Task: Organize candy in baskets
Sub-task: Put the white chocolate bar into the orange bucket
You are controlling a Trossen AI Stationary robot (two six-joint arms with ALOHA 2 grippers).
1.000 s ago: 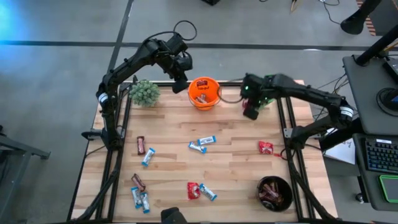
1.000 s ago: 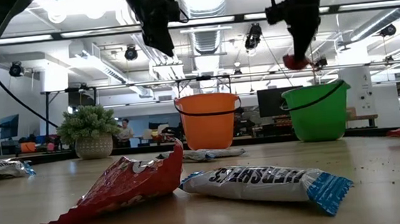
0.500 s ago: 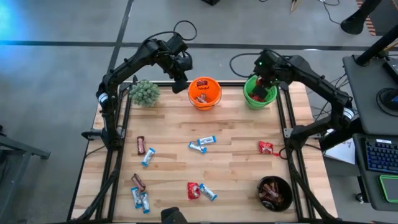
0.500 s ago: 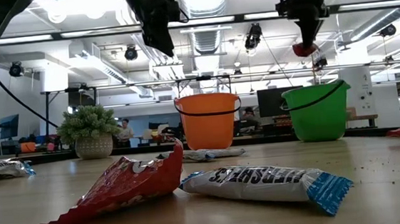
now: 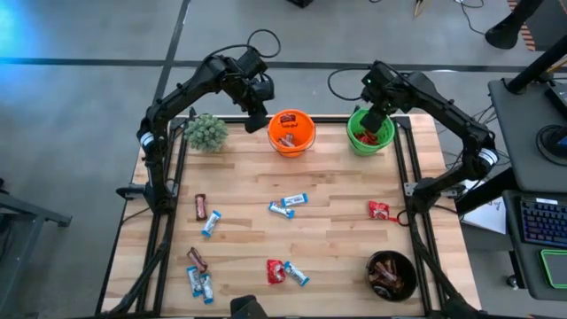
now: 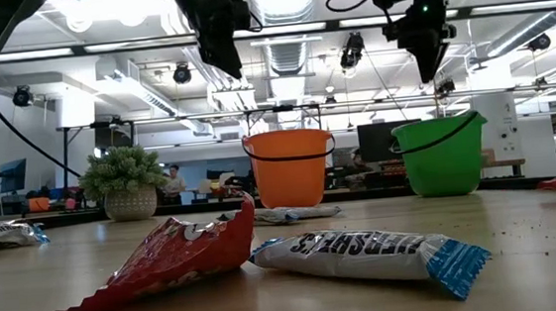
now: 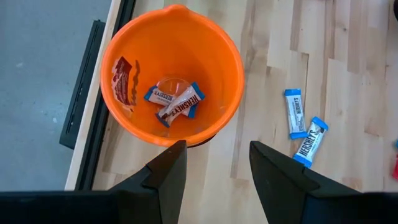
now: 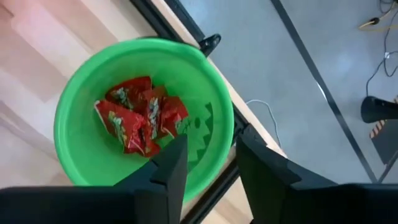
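The right claw [image 5: 376, 115], fingers apart and empty over the green pail [image 5: 370, 140], looks done dropping; next, fetch another red candy [image 5: 379, 211].

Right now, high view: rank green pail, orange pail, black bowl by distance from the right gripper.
1. green pail, directly under the right gripper, back right.
2. orange pail, back centre, to its left.
3. black bowl, front right corner.

We see an evenly, brightly lit scene. Ceiling light strips [image 6: 276, 2] glare white in the low view, behind the right gripper [image 6: 428, 64]. Its fingers cast no clear shadow inside the green pail [image 8: 205, 124] below.
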